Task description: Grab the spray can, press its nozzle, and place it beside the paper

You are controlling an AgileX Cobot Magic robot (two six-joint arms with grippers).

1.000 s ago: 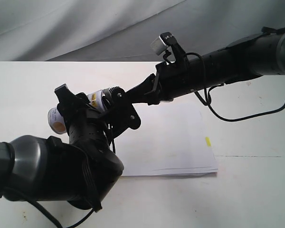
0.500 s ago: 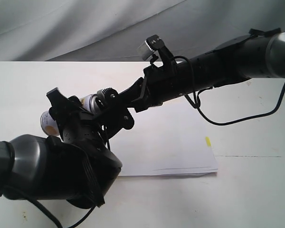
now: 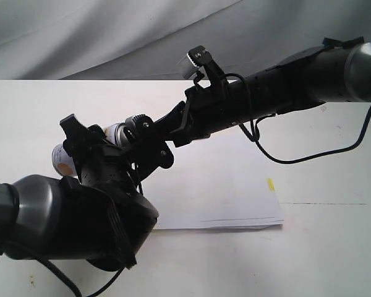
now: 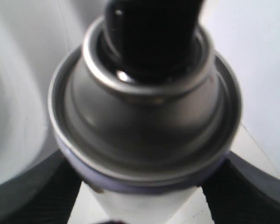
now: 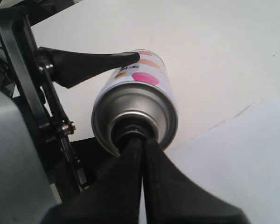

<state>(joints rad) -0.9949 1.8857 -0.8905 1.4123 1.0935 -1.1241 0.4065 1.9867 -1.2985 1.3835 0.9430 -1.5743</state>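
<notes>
Left hand (image 3: 89, 148) grips the spray can (image 5: 135, 93) near the paper (image 3: 229, 185) — right hand (image 5: 139, 140), closed, covers the nozzle (image 4: 130, 51).

Exterior camera looks down from high across the white table (image 3: 334, 260). Left wrist camera sits almost against the silver-white metal spray can (image 4: 144, 140), facing its domed top; right wrist camera faces that top from slightly farther, sharing the flat white paper stack (image 5: 233, 158) with the exterior view.

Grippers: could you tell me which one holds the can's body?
The left gripper clamps the can; the right gripper, shut, touches its nozzle.
</notes>
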